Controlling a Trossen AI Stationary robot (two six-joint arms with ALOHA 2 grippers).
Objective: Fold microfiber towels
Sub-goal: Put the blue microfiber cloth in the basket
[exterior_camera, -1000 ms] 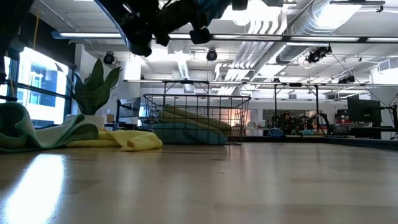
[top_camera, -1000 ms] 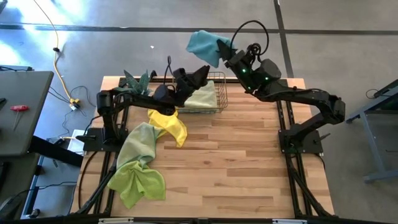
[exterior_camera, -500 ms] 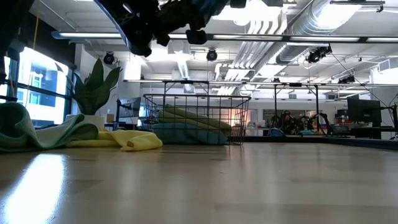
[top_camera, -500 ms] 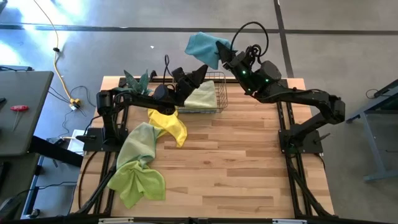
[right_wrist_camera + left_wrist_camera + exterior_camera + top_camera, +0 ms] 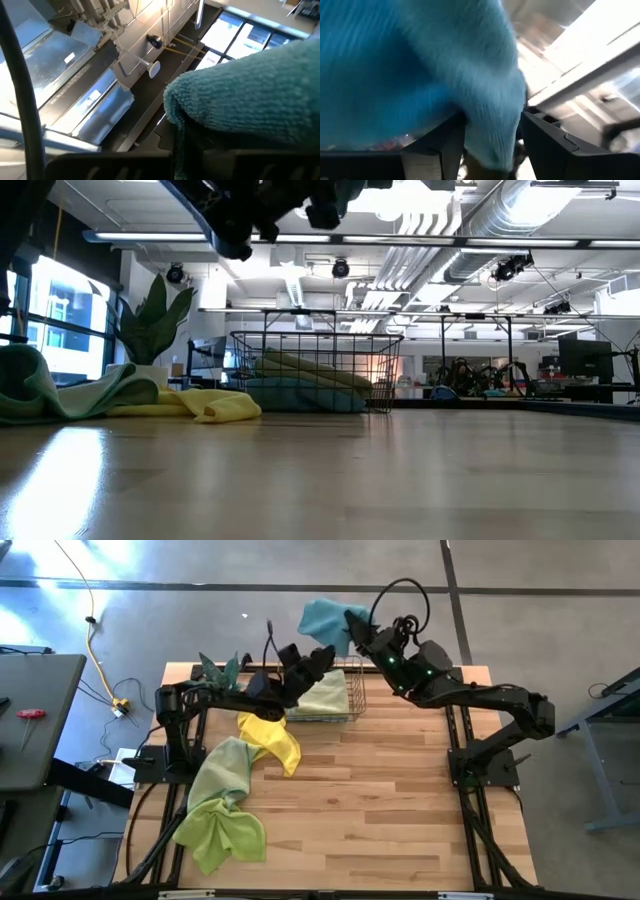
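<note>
Up above the far edge of the table, the right gripper [image 5: 352, 620] is clamped tight on a light blue towel [image 5: 323, 618], holding it in the air over the back rim of the wire basket [image 5: 352, 690]. In the right wrist view the blue pile [image 5: 260, 95] bulges straight out of that pinched grip. The left gripper [image 5: 325, 652] reaches up just below the hanging cloth with its two fingers part open, and in its own wrist view a drooping fold of the blue towel [image 5: 420, 75] hangs down between them; I cannot tell whether the fingers [image 5: 555, 145] are actually pressing on it.

I can read no brand, label or lettering on the arms, basket or cloths.

A pale sage green towel [image 5: 325, 695] lies inside the basket, which stands at the far edge of the table [image 5: 400, 820]. From table height more cloth, pale green over blue [image 5: 300, 385], shows heaped inside the wire. Just in front of the basket toward the left arm lies a crumpled yellow towel [image 5: 272, 740], and beyond it a second sage towel [image 5: 225, 768] runs down to a lime green towel [image 5: 222, 835] that lies wholly on the left part of the table. A green potted plant [image 5: 220, 670] sits at the far left corner. The whole right half and near side of the wooden top is bare boards, so there is plenty of free surface there.
</note>
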